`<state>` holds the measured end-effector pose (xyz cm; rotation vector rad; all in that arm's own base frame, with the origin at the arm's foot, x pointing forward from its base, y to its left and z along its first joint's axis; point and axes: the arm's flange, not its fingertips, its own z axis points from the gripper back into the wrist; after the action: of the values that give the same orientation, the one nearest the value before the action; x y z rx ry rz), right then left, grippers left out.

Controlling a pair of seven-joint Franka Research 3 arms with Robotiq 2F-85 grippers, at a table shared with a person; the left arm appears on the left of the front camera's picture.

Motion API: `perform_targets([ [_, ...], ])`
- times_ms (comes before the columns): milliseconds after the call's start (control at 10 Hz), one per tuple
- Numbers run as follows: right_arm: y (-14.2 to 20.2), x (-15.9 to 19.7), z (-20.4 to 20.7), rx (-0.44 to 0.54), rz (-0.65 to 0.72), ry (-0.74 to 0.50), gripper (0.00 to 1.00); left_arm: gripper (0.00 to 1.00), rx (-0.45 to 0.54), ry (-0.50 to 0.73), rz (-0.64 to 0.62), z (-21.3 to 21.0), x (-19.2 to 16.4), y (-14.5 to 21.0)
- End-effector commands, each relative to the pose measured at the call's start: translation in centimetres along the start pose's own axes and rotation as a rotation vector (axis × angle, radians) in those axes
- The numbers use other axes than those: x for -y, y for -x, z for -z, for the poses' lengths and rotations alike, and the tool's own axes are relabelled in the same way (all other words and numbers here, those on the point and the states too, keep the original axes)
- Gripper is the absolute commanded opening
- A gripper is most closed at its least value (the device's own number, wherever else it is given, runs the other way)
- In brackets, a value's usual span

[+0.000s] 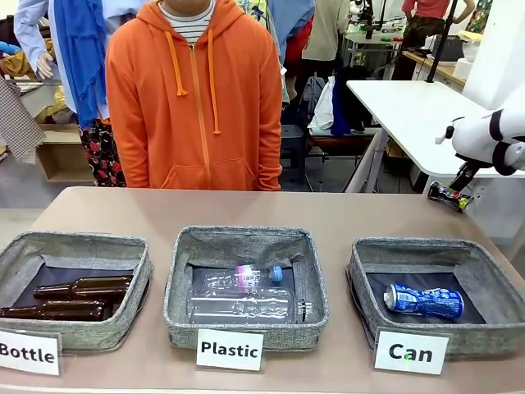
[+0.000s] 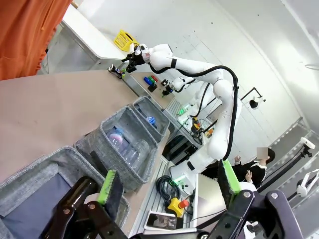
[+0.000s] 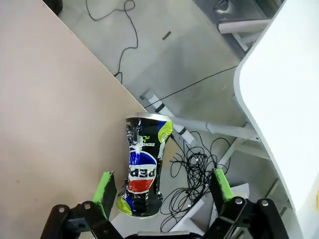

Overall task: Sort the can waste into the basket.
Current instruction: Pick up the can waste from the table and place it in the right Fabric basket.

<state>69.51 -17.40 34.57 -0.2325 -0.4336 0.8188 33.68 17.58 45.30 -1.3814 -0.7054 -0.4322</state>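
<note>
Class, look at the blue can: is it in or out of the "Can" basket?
In. The blue can lies on its side on the dark lining inside the basket behind the "Can" card.

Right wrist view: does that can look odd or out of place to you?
Yes. The black can is dented and pinched at its middle, and it lies at the table's far right edge, below the open right gripper's fingers, untouched, not in the Can basket.

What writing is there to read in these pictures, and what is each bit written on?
"Bottle": white card before the left basket.
"Plastic": white card before the middle basket.
"Can": white card before the right basket.
"PEPSI" with "ZERO", last letters hidden: dented black can below the right gripper fingers.
Blue can print: too small to read.
</note>
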Motion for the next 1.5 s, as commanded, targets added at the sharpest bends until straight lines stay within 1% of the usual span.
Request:
perform_targets([
  [0,-0.1,-0.1,-1.0,-0.01,-0.011,0.02,1.0,1.0,-0.008,-0.004,0.001,0.0,0.3,0.1],
  [100,-0.1,-0.1,-1.0,-0.01,-0.011,0.02,1.0,1.0,-0.008,-0.004,0.001,0.0,0.3,0.1],
  [200,-0.1,0.0,-0.2,0.0,-0.003,0.003,1.0,1.0,-0.008,-0.004,0.001,0.0,0.3,0.1],
  [300,-0.5,0.1,-0.4,-0.008,-0.046,-0.049,1.0,1.0,-0.008,-0.004,0.001,0.0,0.3,0.1],
  [400,-0.6,0.6,0.0,-0.029,-0.059,-0.06,1.0,1.0,-0.008,-0.004,0.001,0.0,0.3,0.1],
  [600,-0.8,1.3,1.7,-0.038,-0.093,-0.104,1.0,1.0,-0.008,-0.004,0.001,0.0,0.3,0.1],
  [700,-0.7,1.5,2.5,-0.053,-0.097,-0.118,1.0,1.0,-0.008,-0.004,0.001,0.0,0.3,0.1],
  [900,-0.5,1.8,3.5,-0.047,-0.101,-0.15,1.0,1.0,-0.008,-0.004,0.001,0.0,0.3,0.1],
  [1200,0.0,2.0,4.5,-0.077,-0.099,-0.172,1.0,1.0,-0.008,-0.004,0.001,0.0,0.3,0.1],
  [1300,0.1,2.1,4.6,-0.082,-0.099,-0.181,0.4,1.0,-0.008,-0.004,0.001,0.0,0.3,0.1],
  [1400,0.2,2.0,4.8,-0.081,-0.115,-0.188,0.4,1.0,-0.008,-0.004,0.001,0.0,0.3,0.1],
])
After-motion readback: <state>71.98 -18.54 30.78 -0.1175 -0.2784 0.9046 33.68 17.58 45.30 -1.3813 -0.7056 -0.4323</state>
